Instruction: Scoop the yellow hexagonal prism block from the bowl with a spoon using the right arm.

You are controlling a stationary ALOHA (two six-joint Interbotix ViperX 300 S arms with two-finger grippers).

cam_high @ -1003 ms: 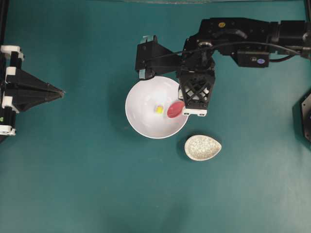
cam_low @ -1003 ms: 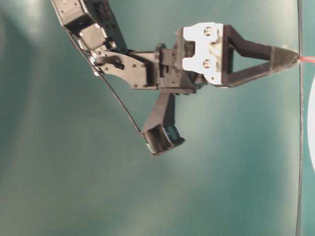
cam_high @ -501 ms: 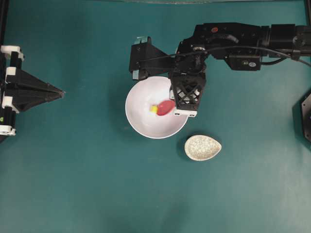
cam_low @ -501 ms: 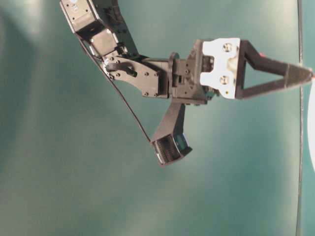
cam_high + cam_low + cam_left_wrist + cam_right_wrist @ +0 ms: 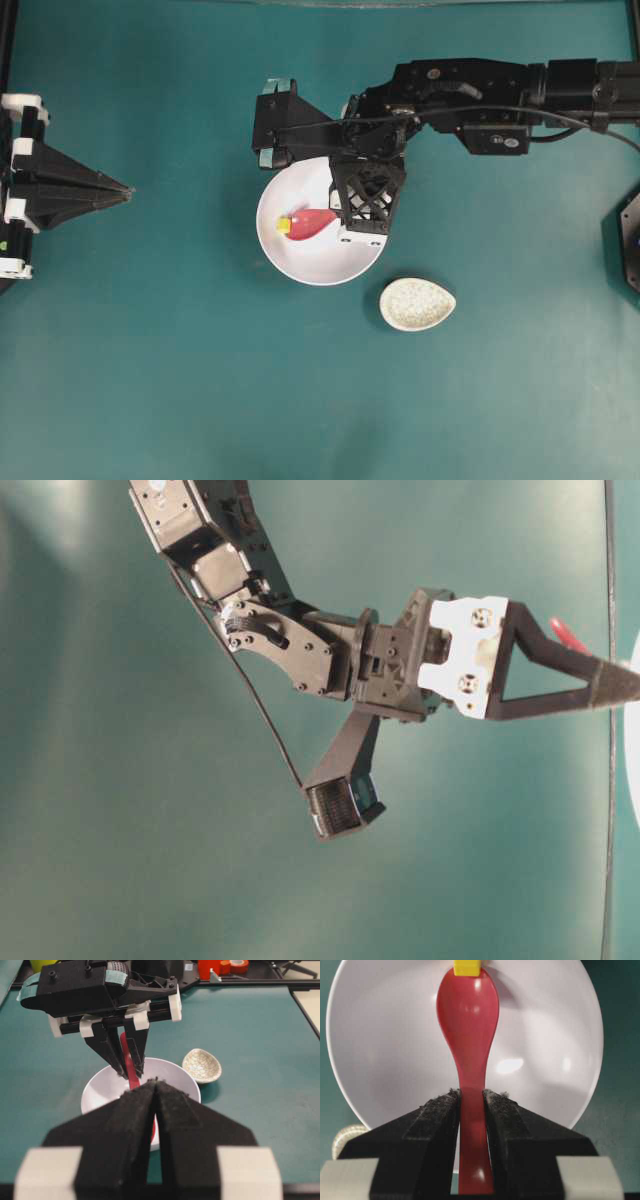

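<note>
The white bowl (image 5: pixel 322 262) sits mid-table. My right gripper (image 5: pixel 345 212) hangs over its right half, shut on the handle of the pink-red spoon (image 5: pixel 310 222). The spoon's head lies low inside the bowl and points left. The yellow hexagonal prism block (image 5: pixel 283 226) rests against the tip of the spoon's head, not inside it, near the bowl's left wall. In the right wrist view both fingers clamp the spoon (image 5: pixel 468 1015), and the block (image 5: pixel 467 967) sits just beyond its tip, cut by the frame's top. My left gripper (image 5: pixel 128 190) is shut and empty at the far left.
A small speckled cream dish (image 5: pixel 417 304) lies just right of and below the bowl, close to its rim. The right arm's links stretch in from the upper right. A black fixture shows at the right edge (image 5: pixel 630 240).
My right gripper has swept left across the bowl with the spoon, and the yellow block has slid left ahead of the spoon's tip. The left arm has stayed still.
</note>
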